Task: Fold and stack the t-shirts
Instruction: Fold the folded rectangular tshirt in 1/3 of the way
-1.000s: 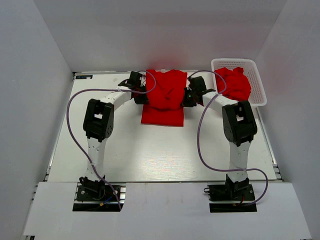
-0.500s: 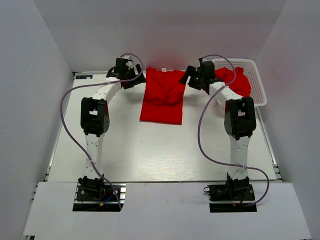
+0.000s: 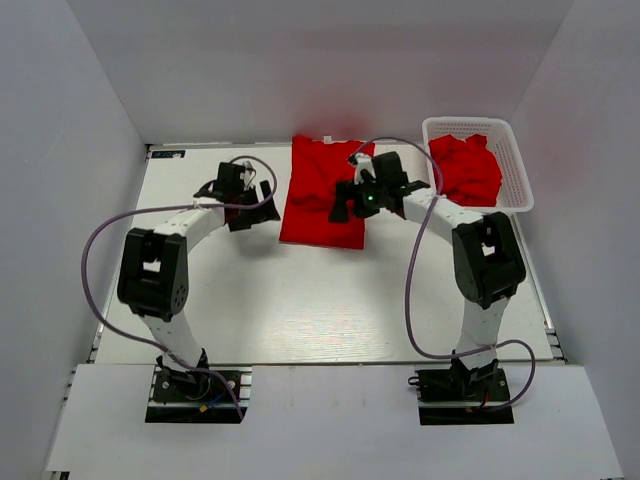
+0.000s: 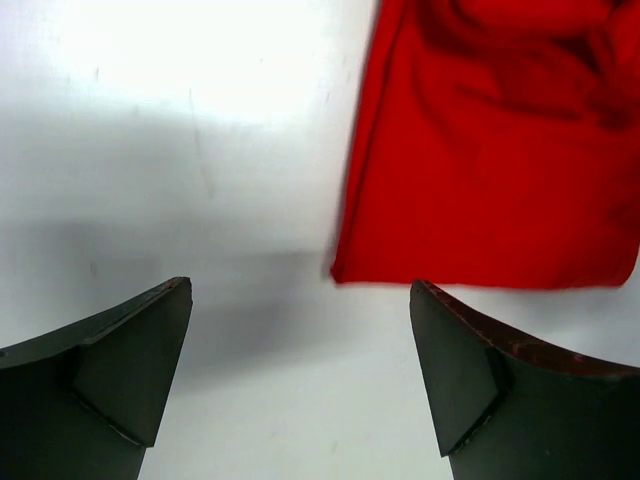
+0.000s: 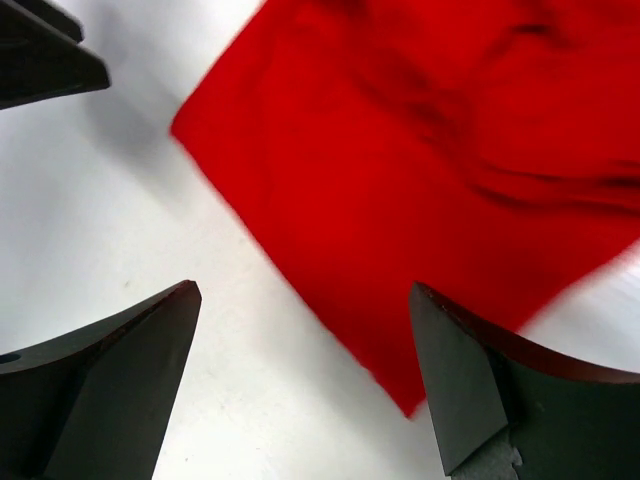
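In the white basket (image 3: 516, 168), one crumpled red t-shirt (image 3: 465, 168).

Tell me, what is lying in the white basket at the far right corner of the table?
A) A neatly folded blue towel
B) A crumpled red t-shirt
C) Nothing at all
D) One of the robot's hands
B: the overhead view shows a bunched-up red t-shirt filling most of the white basket, and neither hand reaches into it.
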### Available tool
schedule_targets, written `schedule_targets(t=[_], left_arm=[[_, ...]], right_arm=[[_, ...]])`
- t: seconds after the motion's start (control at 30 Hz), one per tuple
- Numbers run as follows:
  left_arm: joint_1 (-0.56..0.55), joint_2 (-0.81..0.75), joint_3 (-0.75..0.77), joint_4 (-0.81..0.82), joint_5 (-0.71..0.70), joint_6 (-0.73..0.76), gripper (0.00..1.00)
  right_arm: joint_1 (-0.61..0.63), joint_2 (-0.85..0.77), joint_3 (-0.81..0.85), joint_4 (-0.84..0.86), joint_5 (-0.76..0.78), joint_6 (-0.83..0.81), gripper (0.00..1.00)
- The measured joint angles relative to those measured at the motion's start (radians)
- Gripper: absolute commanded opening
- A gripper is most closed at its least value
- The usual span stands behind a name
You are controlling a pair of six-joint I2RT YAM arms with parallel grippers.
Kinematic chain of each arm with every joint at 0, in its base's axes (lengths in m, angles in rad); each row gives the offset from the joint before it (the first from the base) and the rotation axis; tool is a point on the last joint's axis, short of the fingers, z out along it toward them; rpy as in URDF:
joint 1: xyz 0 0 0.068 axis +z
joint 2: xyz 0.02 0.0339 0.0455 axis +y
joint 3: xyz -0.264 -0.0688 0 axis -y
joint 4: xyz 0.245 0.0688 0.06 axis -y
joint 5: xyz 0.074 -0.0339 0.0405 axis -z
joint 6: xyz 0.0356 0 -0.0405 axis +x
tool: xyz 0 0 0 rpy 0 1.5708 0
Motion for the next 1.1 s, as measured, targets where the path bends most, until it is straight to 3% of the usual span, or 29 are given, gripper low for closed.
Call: schedule_targets(t=[0.3,0.87,0.97,1.1], left_arm=[[-0.006,-0.172,-0.214,-0.002,-0.045,-0.023,1.0],[-0.006,-0.181,-0.226,-0.043,-0.076,-0.014,1.0],[-0.006,-0.175,-0.214,-0.04,-0.067,-0.001,1.0],[-0.008,-0.138,-0.182,0.0,-0.034,0.024,1.0]], right_arm=[[0.085,0.163,0.108,-0.019,-0.053,-0.048,0.9],[0.041,0.401,0.475,0.159,0.157,0.058,0.9],[0.029,0.361,0.426,0.169,0.18,0.054,0.9],[0.025,0.183,0.163,0.158,0.241,0.059,0.9]])
